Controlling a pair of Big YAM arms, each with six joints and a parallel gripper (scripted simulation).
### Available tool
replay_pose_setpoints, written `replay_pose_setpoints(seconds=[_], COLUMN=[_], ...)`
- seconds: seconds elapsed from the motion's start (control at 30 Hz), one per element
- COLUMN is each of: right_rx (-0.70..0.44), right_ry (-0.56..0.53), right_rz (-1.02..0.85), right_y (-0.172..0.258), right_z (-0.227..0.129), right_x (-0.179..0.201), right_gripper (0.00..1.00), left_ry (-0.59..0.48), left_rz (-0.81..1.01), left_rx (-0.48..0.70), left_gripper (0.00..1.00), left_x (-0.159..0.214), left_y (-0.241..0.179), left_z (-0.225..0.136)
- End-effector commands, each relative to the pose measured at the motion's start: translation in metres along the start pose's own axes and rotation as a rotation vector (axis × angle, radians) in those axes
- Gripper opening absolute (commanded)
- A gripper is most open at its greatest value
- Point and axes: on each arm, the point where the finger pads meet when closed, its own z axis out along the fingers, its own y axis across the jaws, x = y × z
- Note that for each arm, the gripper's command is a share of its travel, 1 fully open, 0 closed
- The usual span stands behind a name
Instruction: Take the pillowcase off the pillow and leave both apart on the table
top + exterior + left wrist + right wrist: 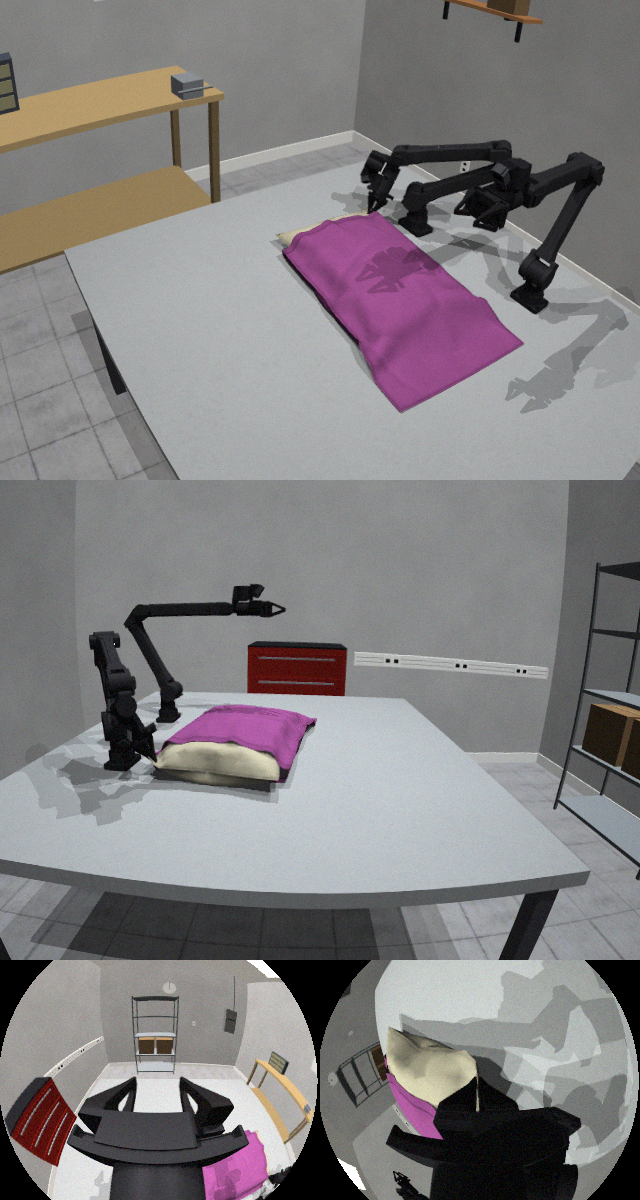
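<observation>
A magenta pillowcase (423,330) (232,728) (250,1160) (415,1110) covers most of the cream pillow (290,237) (217,759) (430,1067), whose end shows at the case's open mouth. The case's closed end lies flat and slack. My right gripper (370,210) (155,760) (477,1080) is shut on the pillow's near corner; a thin cream strip shows between its fingers in the right wrist view. My left gripper (465,219) (283,609) (158,1080) is partly open and empty, high above the table beside the case. The pillow's part inside the case is hidden.
The grey table (196,335) (361,831) extends well beyond the pillow's long side away from the arm bases. A wooden bench (103,103), a red cabinet (297,668) and a metal shelf rack (589,635) stand apart from the table.
</observation>
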Motion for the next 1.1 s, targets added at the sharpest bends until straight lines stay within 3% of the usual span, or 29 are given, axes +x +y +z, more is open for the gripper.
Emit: replay_pose_setpoints(seconds=[0.0, 0.83, 0.87, 1.07], right_rx=[-0.024, -0.015, -0.006, -0.009], right_ry=[-0.033, -0.021, -0.005, -0.009], right_rz=[-0.024, -0.017, -0.014, -0.016], right_y=[0.010, 0.011, 0.006, 0.007], right_z=[-0.005, -0.008, -0.005, -0.005], right_x=[-0.009, -0.007, -0.001, -0.002], right_gripper=[0.02, 0.02, 0.02, 0.02], left_ry=[-0.030, -0.042, 0.046, 0.160], left_rz=[0.004, -0.001, 0.010, 0.045], left_rx=[0.009, 0.002, -0.022, -0.032], left_gripper=[0.60, 0.60, 0.60, 0.60], left_x=[-0.014, -0.022, 0.021, 0.060], left_y=[-0.006, -0.003, 0.010, 0.023], left_z=[-0.005, -0.003, 0.008, 0.016])
